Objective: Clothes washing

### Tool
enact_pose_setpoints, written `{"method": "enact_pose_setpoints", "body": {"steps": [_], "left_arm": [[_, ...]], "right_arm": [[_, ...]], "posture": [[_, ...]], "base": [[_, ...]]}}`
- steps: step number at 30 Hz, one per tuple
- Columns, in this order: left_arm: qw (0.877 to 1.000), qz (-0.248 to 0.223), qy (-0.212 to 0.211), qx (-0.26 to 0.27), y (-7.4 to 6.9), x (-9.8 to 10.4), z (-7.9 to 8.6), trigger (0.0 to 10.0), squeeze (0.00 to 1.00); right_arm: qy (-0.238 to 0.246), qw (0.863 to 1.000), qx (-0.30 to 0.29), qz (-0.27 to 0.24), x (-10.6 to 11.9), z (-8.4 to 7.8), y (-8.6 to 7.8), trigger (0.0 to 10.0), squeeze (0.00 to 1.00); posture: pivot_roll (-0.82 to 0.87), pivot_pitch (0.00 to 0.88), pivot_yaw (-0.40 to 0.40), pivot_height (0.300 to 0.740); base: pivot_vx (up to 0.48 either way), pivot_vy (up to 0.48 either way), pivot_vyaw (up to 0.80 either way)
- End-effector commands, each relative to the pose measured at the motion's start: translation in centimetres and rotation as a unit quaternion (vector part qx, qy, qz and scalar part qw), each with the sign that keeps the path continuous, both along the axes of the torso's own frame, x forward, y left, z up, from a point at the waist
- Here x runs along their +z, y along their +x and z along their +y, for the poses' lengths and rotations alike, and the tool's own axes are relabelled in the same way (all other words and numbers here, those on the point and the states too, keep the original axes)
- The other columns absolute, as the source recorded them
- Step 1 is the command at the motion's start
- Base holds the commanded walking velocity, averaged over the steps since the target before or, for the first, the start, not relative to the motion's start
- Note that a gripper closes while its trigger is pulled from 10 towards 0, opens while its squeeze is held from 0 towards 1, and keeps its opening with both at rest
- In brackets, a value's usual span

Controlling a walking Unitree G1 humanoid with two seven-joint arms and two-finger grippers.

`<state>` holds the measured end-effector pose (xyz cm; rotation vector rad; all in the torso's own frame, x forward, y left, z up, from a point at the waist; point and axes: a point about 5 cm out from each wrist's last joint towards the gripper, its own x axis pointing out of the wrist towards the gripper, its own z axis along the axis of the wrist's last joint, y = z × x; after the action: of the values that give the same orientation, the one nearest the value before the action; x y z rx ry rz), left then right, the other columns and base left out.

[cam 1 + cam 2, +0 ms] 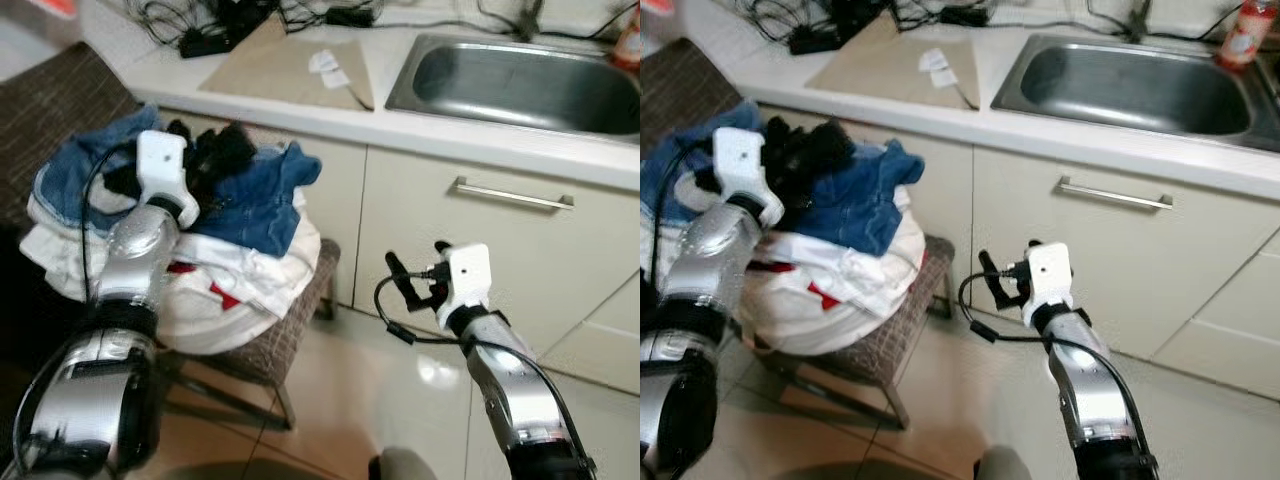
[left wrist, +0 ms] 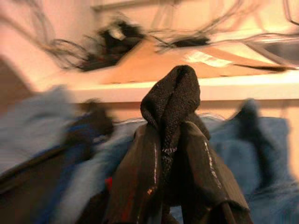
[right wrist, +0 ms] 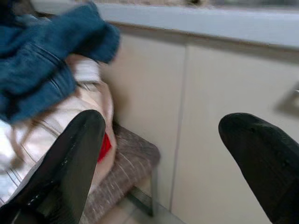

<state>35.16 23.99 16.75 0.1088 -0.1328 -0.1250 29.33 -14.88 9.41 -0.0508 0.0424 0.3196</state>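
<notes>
A pile of laundry lies on a woven stool (image 1: 293, 325): blue denim (image 1: 255, 200) on top, a white garment with red marks (image 1: 215, 290) beneath. My left gripper (image 1: 205, 160) is at the top of the pile. In the left wrist view its fingers (image 2: 140, 168) are shut on a black knitted cloth (image 2: 173, 93) that sticks up between them. My right gripper (image 1: 415, 268) hovers over the floor in front of the cabinet, to the right of the stool. It is open with nothing between its fingers (image 3: 74, 154).
A kitchen counter runs along the back with a steel sink (image 1: 520, 80), a sheet of cardboard (image 1: 290, 60) and tangled cables (image 1: 220, 25). Below it are cabinet doors with a metal handle (image 1: 512, 193). A red bottle (image 1: 1243, 30) stands by the sink. Glossy tiled floor (image 1: 350, 400) lies ahead.
</notes>
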Motion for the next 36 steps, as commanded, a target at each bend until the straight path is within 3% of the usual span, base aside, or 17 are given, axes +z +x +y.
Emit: {"method": "enact_pose_setpoints", "body": {"steps": [1,2,3,4,5,7,8,10,11,12,17,25,36], "left_arm": [[1.0,-0.022,0.012,0.005,-1.9,0.1,0.7,0.0,0.0],[1.0,-0.023,0.019,0.007,-3.2,-0.8,0.8,0.0,0.0],[1.0,-0.023,0.019,0.007,-3.2,-0.8,0.8,0.0,0.0],[1.0,-0.018,0.017,-0.002,-5.5,-2.2,0.5,0.0,0.0],[0.999,-0.01,0.035,-0.008,-6.7,-3.5,0.0,0.0,0.0],[0.998,0.006,0.055,-0.018,-8.3,-5.1,-0.8,0.0,0.0],[0.998,0.006,0.055,-0.018,-8.3,-5.1,-0.8,0.0,0.0],[0.999,0.029,0.017,-0.025,-9.5,-6.5,-2.7,0.0,0.0],[0.999,0.029,0.017,-0.025,-9.5,-6.5,-2.7,0.0,0.0],[0.999,0.045,-0.011,-0.013,-9.7,-7.0,-4.3,0.0,0.0],[0.997,0.055,-0.058,0.011,-9.4,-6.5,-6.0,0.0,0.0],[0.998,0.053,-0.015,0.017,-8.8,-5.8,-7.1,0.0,0.0],[0.994,0.07,-0.043,0.075,-9.7,-6.5,-6.0,0.0,0.0]], "right_arm": [[0.014,1.0,-0.01,-0.022,1.0,0.1,0.7,10.0,0.0],[0.018,0.999,-0.018,-0.03,1.5,0.0,1.0,10.0,0.0],[0.018,0.999,-0.018,-0.03,1.5,0.0,1.0,10.0,0.0],[0.025,0.998,-0.027,-0.042,2.0,-0.2,1.2,10.0,0.0],[0.029,0.998,-0.032,-0.043,2.0,-0.4,1.3,10.0,0.0],[0.033,0.998,-0.037,-0.039,1.8,-0.6,1.4,10.0,0.0],[0.033,0.998,-0.037,-0.039,1.8,-0.6,1.4,10.0,0.0],[0.038,0.998,-0.041,-0.026,1.3,-0.8,1.7,10.0,0.0],[0.038,0.998,-0.041,-0.026,1.3,-0.8,1.7,10.0,0.0],[0.04,0.998,-0.042,-0.02,1.0,-0.7,2.1,10.0,0.0],[0.043,0.999,-0.029,-0.012,0.8,0.0,2.5,10.0,0.0],[0.045,0.999,-0.01,0.001,0.0,0.7,2.7,10.0,0.0],[0.039,0.999,-0.004,0.012,-0.6,0.7,2.8,10.0,0.0]], "posture": [[-0.15,0.0,0.036,0.74],[-0.15,0.0,0.036,0.74],[-0.15,0.0,0.036,0.74],[-0.13,0.0,0.027,0.74],[-0.12,0.0,0.02,0.74],[-0.11,0.0,0.009,0.74],[-0.11,0.0,0.009,0.74],[-0.1,0.0,-0.001,0.74],[-0.1,0.0,-0.001,0.74],[-0.09,0.0,-0.007,0.74],[-0.09,0.0,-0.01,0.74],[-0.09,0.0,-0.011,0.74],[-0.07,0.0,-0.017,0.74]], "base": [[0.0,0.0,0.0],[0.0,0.0,0.0],[0.0,0.0,0.0],[0.0,0.0,0.0],[0.0,0.0,0.0],[0.0,0.0,0.0],[0.0,0.0,0.0],[0.0,0.0,0.0],[0.0,0.0,0.0],[0.0,0.0,0.7],[0.0,0.0,0.68],[0.0,0.0,0.63],[0.0,-0.044,0.56]]}}
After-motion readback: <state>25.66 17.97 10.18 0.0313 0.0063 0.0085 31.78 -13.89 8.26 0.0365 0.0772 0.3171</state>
